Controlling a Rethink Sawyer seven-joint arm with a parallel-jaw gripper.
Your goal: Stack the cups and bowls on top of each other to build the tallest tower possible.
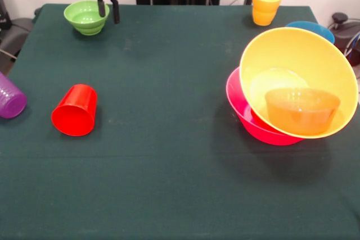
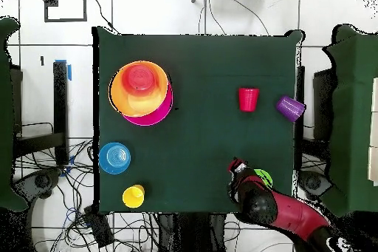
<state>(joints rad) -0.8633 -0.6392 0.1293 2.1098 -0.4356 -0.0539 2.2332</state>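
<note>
I am holding my pincer (image 1: pixel 108 10) just at the green bowl (image 1: pixel 86 17), near the far corner of the table (image 1: pixel 163 155). Its two black fingers (image 1: pixel 115 10) are standing a little apart, so the pincer is spread and is pinching nothing; one finger is showing in front of the bowl's rim.

The tower (image 1: pixel 292 91) is sitting on the other side of the table: the large yellow-orange bowl (image 1: pixel 315 54) is leaning tilted inside the pink bowl (image 1: pixel 247 117), and a small orange bowl (image 1: pixel 302 109) is lying within it. The blue bowl (image 1: pixel 312 28) is standing just behind this pile, and the yellow cup (image 1: pixel 266 5) is standing upright near the far edge.

The red cup (image 1: pixel 75 110) is lying on its side, well apart from the tower. The purple cup (image 1: pixel 10 98) is lying on its side near it, at the table's edge.
</note>
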